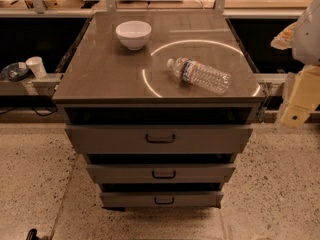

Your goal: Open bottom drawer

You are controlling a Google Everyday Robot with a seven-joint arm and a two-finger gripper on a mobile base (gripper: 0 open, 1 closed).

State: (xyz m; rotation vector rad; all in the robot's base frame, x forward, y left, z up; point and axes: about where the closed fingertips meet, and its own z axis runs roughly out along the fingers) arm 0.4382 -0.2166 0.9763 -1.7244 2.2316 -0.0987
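One camera, set high in front of the cabinet (pixel 160 104), facing it head-on and tilted down. The surface (pixel 100 69) shows from above and the three drawer fronts (pixel 110 140), bottom drawer (pixel 125 200) lowest, shrink toward the floor (pixel 280 194). Mid distance, whole cabinet centred in frame, tool (pixel 299 101) at the right edge just beside the surface's front right corner.

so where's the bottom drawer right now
In the camera view the bottom drawer is the lowest of three fronts, directly under the middle drawer. The gripper is in view at the right edge.
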